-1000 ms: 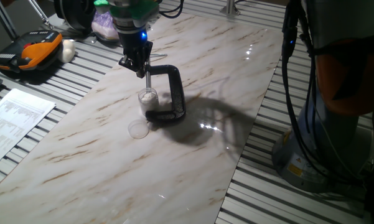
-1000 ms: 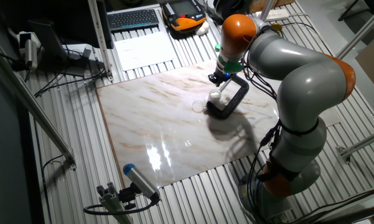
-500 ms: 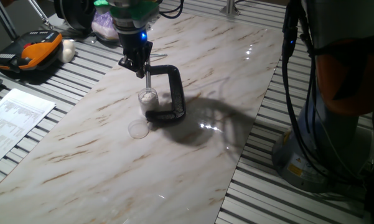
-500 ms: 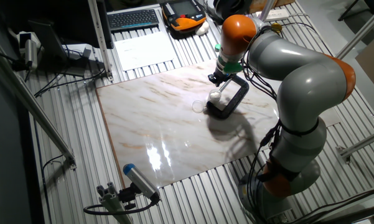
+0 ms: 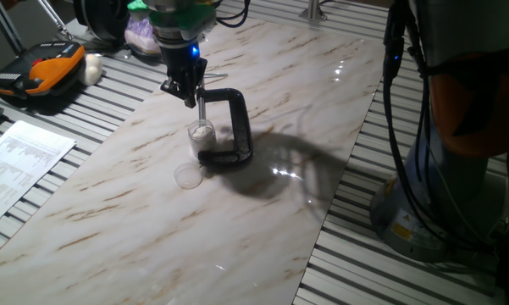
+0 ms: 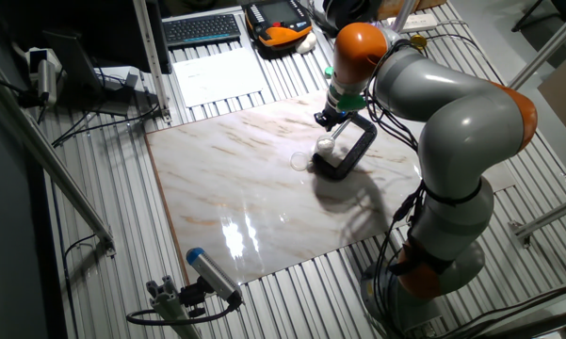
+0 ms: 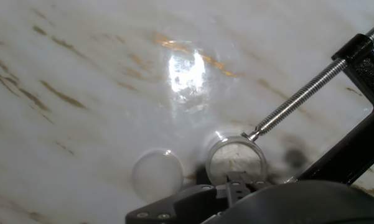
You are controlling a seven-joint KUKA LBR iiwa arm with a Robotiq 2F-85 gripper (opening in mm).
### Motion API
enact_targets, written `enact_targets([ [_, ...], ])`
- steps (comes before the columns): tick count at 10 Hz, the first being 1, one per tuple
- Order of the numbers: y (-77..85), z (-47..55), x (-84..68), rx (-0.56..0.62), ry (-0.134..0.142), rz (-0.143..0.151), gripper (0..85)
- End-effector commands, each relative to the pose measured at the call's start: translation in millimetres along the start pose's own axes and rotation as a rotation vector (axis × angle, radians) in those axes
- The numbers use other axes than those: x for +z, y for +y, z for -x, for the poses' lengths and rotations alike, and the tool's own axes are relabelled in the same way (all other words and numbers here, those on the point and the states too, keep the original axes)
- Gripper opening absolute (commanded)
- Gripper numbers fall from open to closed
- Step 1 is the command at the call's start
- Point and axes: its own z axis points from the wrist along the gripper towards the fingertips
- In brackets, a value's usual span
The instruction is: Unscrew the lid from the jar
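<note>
One fixed view: the lid [image 5: 188, 176] lies off the jar [image 5: 201, 133], nearer the tabletop's [image 5: 262, 220] left edge. The other fixed view: the end effector [image 6: 329, 119] hovers above; its opening is unclear. Hand view: the clamp [image 7: 355, 149] holds the open jar; unscrewing looks done.

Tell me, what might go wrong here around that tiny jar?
1. The fingers hang right by the clamp's metal screw; a careless move could strike it.
2. The jar seems pinned between the screw tip and the clamp's opposite jaw, so a knock might pop it loose.
3. The lid lies loose on the table and could get swept away.
</note>
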Motion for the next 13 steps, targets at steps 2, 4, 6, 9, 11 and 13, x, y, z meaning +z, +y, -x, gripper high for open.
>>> enact_targets([
  [2, -1.3, 1.0, 0.9, -0.001, 0.000, 0.003, 0.0],
  [4, -0.9, 0.1, -0.1, -0.001, 0.006, 0.009, 0.0],
  [6, -0.3, -0.3, 0.3, 0.007, 0.014, 0.018, 0.0],
  [9, -0.3, -0.2, 0.4, 0.006, 0.012, 0.007, 0.0],
  [11, -1.5, 1.0, 0.1, 0.005, 0.008, -0.001, 0.0],
  [13, -0.6, 1.1, -1.3, 0.006, 0.008, -0.001, 0.0],
])
